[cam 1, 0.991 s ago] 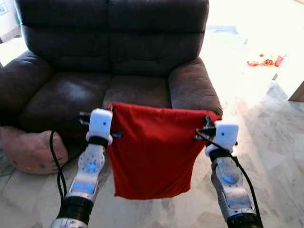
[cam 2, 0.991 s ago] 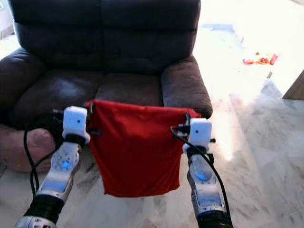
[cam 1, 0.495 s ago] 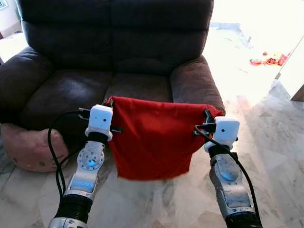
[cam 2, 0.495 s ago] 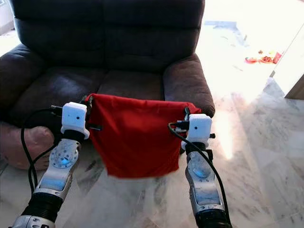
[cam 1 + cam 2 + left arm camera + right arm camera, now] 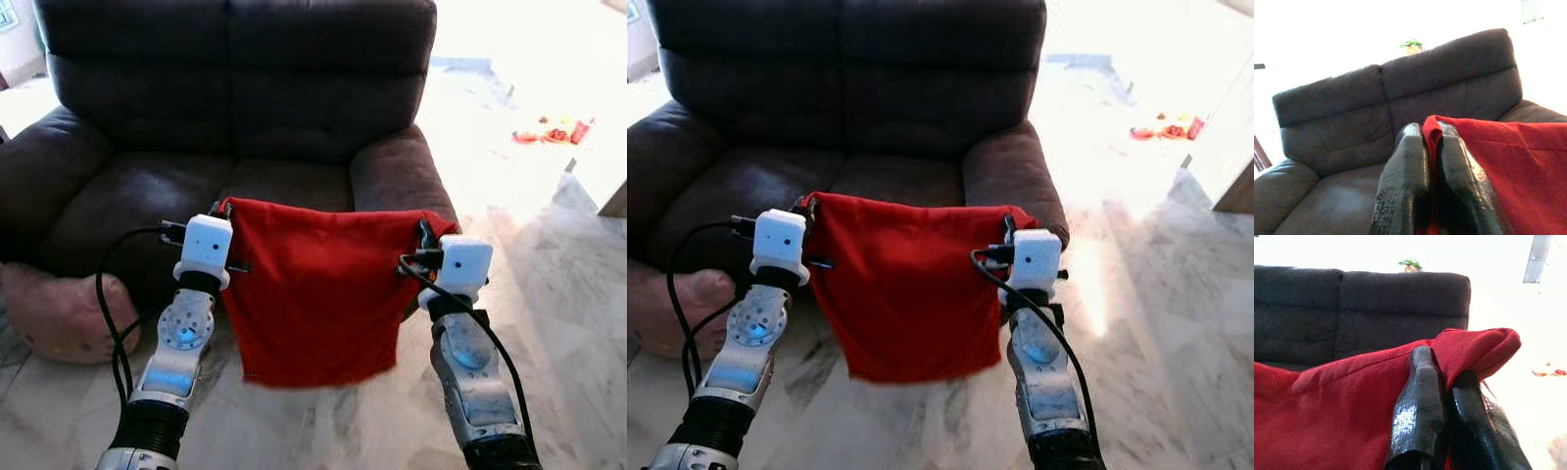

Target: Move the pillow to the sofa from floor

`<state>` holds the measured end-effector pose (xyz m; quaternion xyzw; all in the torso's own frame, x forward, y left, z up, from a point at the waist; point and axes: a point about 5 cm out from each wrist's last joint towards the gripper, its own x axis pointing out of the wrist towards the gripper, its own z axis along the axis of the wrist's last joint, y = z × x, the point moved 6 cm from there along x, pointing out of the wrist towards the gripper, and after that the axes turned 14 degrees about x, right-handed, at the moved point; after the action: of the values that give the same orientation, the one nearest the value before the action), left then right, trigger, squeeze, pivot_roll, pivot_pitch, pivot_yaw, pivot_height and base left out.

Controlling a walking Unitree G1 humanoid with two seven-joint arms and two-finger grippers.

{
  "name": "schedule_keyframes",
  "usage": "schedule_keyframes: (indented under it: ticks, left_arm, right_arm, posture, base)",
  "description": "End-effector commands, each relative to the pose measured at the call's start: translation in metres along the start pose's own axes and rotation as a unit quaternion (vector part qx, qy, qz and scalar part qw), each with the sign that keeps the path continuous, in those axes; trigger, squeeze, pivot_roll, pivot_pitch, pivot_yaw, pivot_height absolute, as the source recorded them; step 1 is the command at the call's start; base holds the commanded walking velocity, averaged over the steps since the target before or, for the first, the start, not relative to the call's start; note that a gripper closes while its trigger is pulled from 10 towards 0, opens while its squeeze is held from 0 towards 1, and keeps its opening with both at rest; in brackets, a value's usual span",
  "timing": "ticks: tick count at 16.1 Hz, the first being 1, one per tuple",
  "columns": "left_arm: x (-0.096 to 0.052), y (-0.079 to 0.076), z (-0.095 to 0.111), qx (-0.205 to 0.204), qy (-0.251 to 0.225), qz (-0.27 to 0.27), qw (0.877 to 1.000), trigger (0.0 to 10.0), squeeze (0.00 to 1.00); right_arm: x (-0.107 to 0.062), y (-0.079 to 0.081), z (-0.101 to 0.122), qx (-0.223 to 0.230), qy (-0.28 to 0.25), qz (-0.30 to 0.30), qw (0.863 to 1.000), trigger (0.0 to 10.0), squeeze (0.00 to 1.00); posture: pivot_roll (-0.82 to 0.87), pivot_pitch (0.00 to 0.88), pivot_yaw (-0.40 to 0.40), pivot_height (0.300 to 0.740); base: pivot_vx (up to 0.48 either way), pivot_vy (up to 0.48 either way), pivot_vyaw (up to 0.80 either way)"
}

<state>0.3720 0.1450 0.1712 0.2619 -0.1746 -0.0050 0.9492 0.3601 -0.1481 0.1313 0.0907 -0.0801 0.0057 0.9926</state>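
Red, limp and flat, a cloth hangs before the sofa (image 5: 235, 108), its top corners pinched by left gripper (image 5: 1431, 147) and right gripper (image 5: 1442, 377).

Between my glossy black left gripper (image 5: 1431, 147) and right gripper (image 5: 1442, 377) hangs a plain bright red fabric pillow cover (image 5: 318, 289). Beyond them is a dark brown suede-like two-seat sofa (image 5: 235, 108). Beside my left arm lies a dusty pink round cushion (image 5: 59, 313) with small coloured dots, on pale grey-veined marble floor tiles (image 5: 568, 313).

Both eye views look forward and down from the head onto the sofa (image 5: 235, 117) front and floor (image 5: 568, 294) (near-identical framing). Each wrist view looks closely along its fingers toward the sofa's backrest.
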Motion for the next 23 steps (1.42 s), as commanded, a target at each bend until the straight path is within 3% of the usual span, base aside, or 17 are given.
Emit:
schedule_keyframes:
  ticks: [1,9,20,23]
  left_arm:
    - [0.01,0.013,0.026,0.001,-0.044,0.023,0.999,10.0,0.0]
    - [0.014,0.012,0.034,0.004,-0.055,0.018,0.998,10.0,0.0]
    - [0.02,0.014,0.043,0.006,-0.068,0.014,0.998,10.0,0.0]
    - [0.026,0.028,0.054,-0.002,-0.083,0.036,0.996,10.0,0.0]
  right_arm:
    - [0.009,0.013,0.034,-0.007,-0.06,0.025,0.998,10.0,0.0]
    - [0.015,0.015,0.043,-0.002,-0.069,0.019,0.997,10.0,0.0]
    - [0.017,0.019,0.046,0.006,-0.07,0.024,0.997,10.0,0.0]
    - [0.016,0.023,0.051,0.003,-0.082,0.029,0.996,10.0,0.0]
  posture:
    - [-0.01,0.0,-0.04,0.74]
    - [-0.01,0.0,-0.032,0.74]
    - [0.0,0.0,-0.03,0.74]
    - [0.0,0.0,-0.032,0.74]
  base:
    - [0.27,0.0,0.0]
    - [0.271,0.0,0.0]
    - [0.27,0.0,-0.29]
    - [0.271,0.0,0.0]
